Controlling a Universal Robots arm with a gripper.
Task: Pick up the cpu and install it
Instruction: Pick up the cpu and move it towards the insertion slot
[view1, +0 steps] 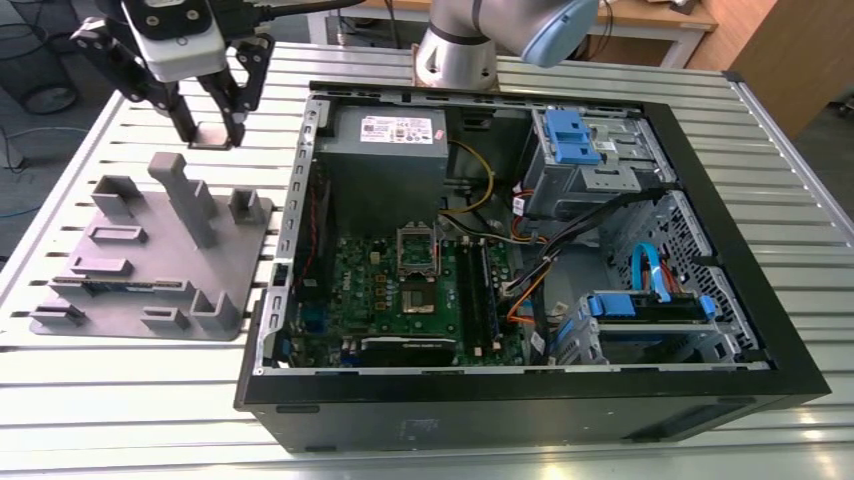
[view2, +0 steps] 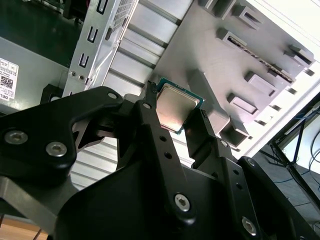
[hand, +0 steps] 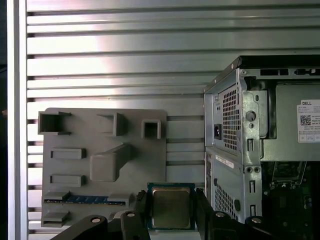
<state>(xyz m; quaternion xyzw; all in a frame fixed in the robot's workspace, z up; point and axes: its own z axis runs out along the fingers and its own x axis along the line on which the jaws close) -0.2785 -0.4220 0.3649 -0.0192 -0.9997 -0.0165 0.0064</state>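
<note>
The tool (view1: 211, 137) grips the cpu (hand: 171, 207) by opposite edges, level, above the grey holder (view1: 147, 250) edge, keeping its face untouched.

A robotics lab: slatted metal table (view1: 134, 400), opened computer case (view1: 534, 420).

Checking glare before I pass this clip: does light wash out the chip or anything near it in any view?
First wrist view: the table slats throw bright bands, but the chip is evenly lit. Second wrist view: the chip's metal top carries a warm sheen, and the corner beyond the grey holder is blown white. Exterior view: light is even, with the inside of the computer case dimmer.
</note>
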